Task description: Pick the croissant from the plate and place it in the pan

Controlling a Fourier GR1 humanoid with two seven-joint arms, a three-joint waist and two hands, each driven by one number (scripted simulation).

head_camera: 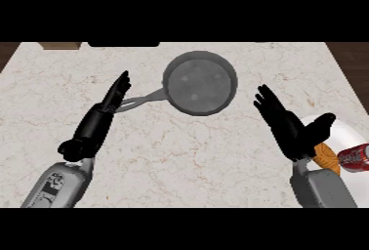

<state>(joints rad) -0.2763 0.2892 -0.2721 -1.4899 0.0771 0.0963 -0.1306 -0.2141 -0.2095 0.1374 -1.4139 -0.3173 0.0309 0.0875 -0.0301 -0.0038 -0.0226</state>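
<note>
A grey round pan (200,83) lies at the back middle of the counter, its handle (140,100) pointing left and forward. A white plate (349,133) sits at the right edge. On it, an orange-brown croissant (328,157) shows partly behind my right wrist. My right hand (287,128) is open, fingers straight, thumb spread over the plate's left rim, just left of the croissant. My left hand (101,116) is open, fingers straight, its tips beside the pan's handle.
A red can (355,157) lies on the plate at the right of the croissant. A brown box (59,46) stands at the back left edge. The marble counter (187,151) spreads between my two arms.
</note>
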